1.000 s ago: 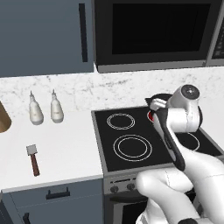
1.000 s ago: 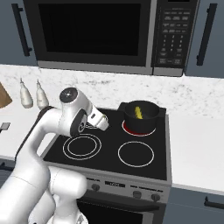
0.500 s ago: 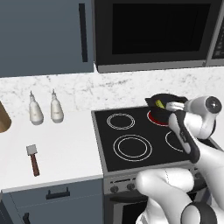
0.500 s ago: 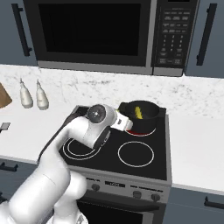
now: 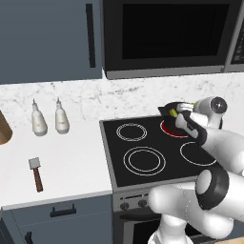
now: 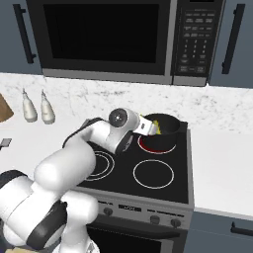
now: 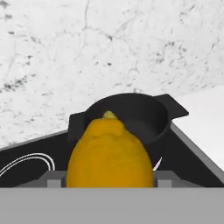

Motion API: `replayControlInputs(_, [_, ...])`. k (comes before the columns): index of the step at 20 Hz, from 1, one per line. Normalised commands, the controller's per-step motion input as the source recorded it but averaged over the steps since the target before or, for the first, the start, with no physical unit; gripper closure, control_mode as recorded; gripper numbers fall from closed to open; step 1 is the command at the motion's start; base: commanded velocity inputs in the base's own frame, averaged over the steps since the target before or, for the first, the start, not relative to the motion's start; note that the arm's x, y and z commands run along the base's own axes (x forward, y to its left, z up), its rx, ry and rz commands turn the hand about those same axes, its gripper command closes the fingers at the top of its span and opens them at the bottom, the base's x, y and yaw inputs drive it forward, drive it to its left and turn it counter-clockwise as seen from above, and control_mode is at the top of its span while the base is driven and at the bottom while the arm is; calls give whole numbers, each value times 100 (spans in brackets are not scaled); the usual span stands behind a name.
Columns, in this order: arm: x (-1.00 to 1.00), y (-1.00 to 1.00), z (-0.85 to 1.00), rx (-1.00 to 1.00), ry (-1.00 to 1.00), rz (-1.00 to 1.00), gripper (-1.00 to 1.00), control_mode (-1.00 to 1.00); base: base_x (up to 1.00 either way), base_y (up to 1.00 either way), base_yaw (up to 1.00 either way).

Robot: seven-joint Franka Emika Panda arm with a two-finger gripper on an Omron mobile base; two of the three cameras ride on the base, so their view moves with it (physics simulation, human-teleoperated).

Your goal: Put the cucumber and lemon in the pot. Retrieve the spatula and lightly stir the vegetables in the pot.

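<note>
Lemon (image 7: 110,155), orange-yellow, sits clamped in the gripper (image 7: 110,177), close to the hand camera and just short of the pot (image 7: 131,118). A yellow-green tip of the cucumber (image 7: 109,114) pokes up behind it, inside the pot's dark bowl. The black pot stands on the rear right burner of the stove (image 5: 152,157), whose ring glows red beneath it. From the right base view the gripper (image 6: 150,127) reaches in at the pot's (image 6: 165,127) left rim. On the white surface (image 5: 71,162) left of the stove lie the spatula (image 5: 35,172) and, further back, two white bottles (image 5: 47,119). The microwave (image 6: 123,39) above has a keypad too small to read.
</note>
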Motion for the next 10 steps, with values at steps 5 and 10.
replayControlInputs(5, [51,-56,-8,-1,2,0,100,-100,0,0,0])
replayControlInputs(10, [33,-57,-23,0,0,0,100,-100,0,0,0])
